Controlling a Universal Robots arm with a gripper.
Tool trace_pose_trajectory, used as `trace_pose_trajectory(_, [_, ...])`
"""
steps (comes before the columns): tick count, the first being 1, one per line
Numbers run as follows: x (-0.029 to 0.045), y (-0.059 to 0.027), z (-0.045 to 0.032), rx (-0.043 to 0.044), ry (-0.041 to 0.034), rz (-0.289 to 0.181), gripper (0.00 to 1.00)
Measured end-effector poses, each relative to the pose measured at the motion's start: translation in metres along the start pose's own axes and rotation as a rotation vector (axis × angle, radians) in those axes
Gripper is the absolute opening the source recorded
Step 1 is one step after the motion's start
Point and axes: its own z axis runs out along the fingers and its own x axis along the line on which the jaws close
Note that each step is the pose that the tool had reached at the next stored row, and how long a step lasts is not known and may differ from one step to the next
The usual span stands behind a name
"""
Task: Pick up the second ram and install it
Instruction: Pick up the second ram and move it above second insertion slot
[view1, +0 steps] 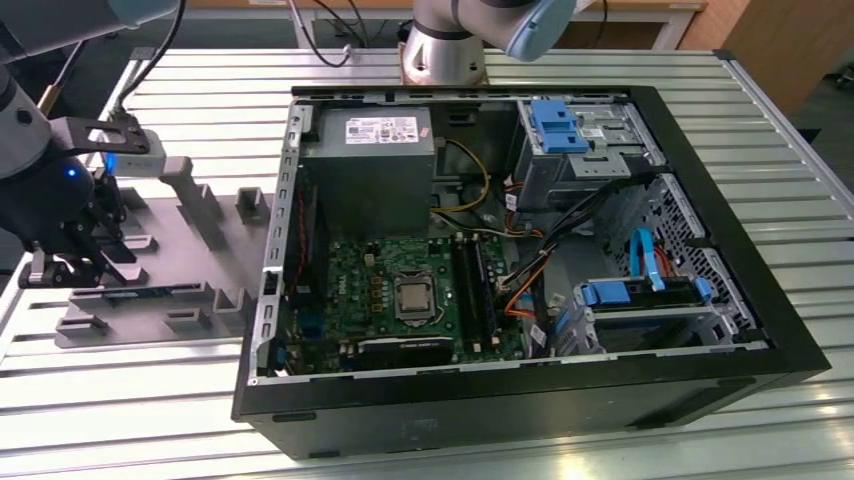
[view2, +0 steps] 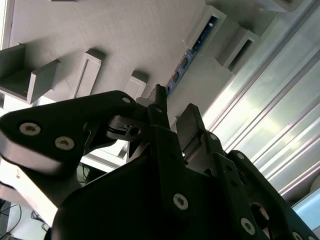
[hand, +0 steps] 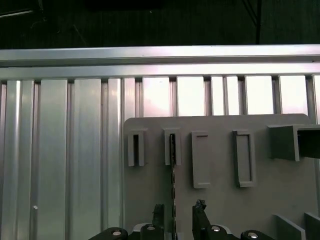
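Observation:
The second ram (hand: 173, 167) stands on edge in a slot of the grey holder plate (hand: 220, 155), seen as a thin dark strip. The second wrist view shows its dark-blue board (view2: 186, 62) running along the slot. My gripper (hand: 179, 212) is open and hangs just above the stick's near end, one finger (hand: 159, 214) on each side of its line, apart from it. In the exterior view the gripper (view1: 67, 268) sits at the far left over the plate, with the ram (view1: 140, 293) lying low beside it.
The open computer case (view1: 534, 400) fills the exterior view's right, with the green motherboard (view1: 354, 290), its black memory slots (view1: 470, 285), power supply (view1: 367, 165) and blue drive brackets (view1: 554, 125). Grey upright blocks (view1: 194, 200) rise from the plate. A slatted metal table (hand: 70, 150) lies underneath.

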Motion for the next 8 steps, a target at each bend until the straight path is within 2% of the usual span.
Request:
trace_pose_trajectory(5, [0.0005,0.0073,0.0021,-0.0004,0.0005,-0.012,0.36])
trace_pose_trajectory(8, [0.0006,0.008,0.0023,-0.0005,0.0005,-0.013,0.36])
